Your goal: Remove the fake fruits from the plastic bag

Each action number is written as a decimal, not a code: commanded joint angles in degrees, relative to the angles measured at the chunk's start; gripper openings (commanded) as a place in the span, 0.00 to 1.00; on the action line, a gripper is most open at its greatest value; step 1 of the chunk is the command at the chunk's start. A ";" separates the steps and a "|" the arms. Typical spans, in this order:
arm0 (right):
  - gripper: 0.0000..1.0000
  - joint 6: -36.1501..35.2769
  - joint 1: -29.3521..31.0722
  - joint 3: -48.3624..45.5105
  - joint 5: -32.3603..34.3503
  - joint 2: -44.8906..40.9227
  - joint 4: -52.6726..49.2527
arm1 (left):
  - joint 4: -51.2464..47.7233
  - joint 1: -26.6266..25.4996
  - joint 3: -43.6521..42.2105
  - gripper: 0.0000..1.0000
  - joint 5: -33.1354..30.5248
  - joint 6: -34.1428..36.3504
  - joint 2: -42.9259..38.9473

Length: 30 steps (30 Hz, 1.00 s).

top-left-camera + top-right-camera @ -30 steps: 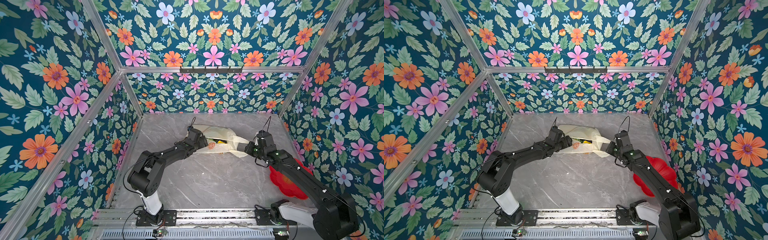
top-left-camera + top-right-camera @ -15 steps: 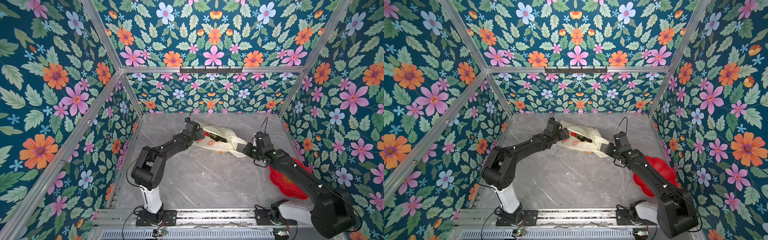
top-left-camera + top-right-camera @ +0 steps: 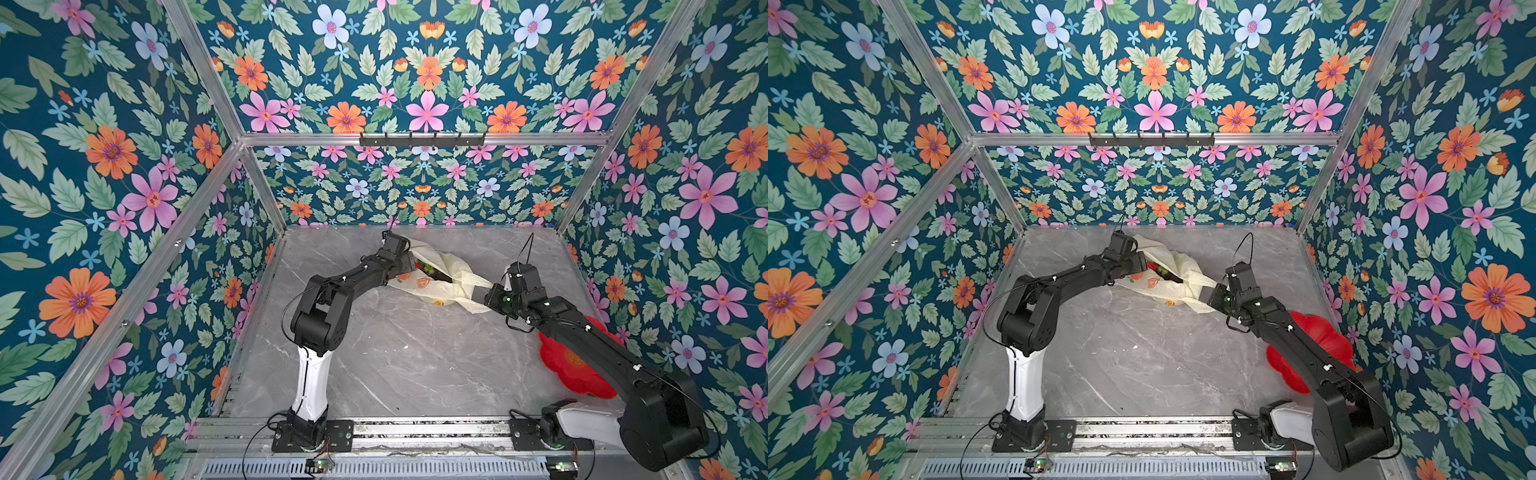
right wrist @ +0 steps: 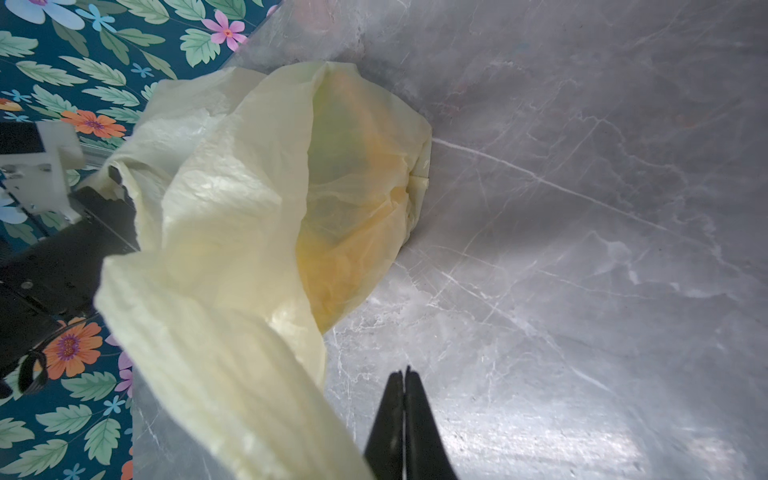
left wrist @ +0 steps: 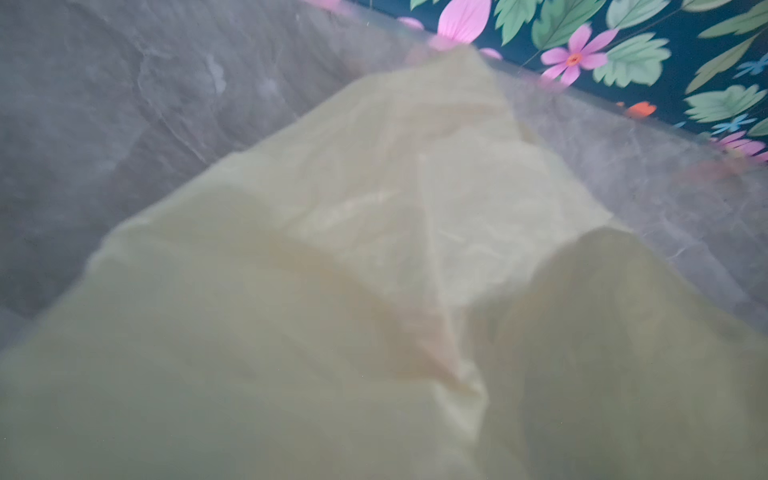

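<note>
- Cream-yellow plastic bag (image 3: 451, 266) lies at the far middle of the grey veined table (image 3: 395, 353), with the fake fruits (image 3: 428, 269) inside and green and red showing at its mouth. None appear to be out yet.
- Film: thin, crinkly, translucent.
- Right gripper (image 3: 478, 296) closed, pinching the bag's gathered end.
- Left gripper (image 3: 411, 262) at the mouth; film hides it, cannot tell.

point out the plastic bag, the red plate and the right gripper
plastic bag (image 3: 457, 266) in a top view, cream fold
red plate (image 3: 550, 370) in a top view, bare rim
right gripper (image 4: 404, 374) right wrist view, shut fingers' tips
</note>
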 commanded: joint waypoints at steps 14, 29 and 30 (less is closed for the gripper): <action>0.00 1.28 -13.86 5.87 -8.73 9.52 1.91 | 13.98 -0.38 -26.90 0.00 5.57 4.51 -23.45; 0.60 -3.59 -9.28 13.34 3.17 5.24 -12.27 | 18.67 -12.04 -36.23 0.00 -3.24 6.89 -33.42; 0.64 -4.05 -9.00 13.65 4.51 4.31 -14.14 | 18.90 -12.38 -36.27 0.00 -3.71 7.21 -33.48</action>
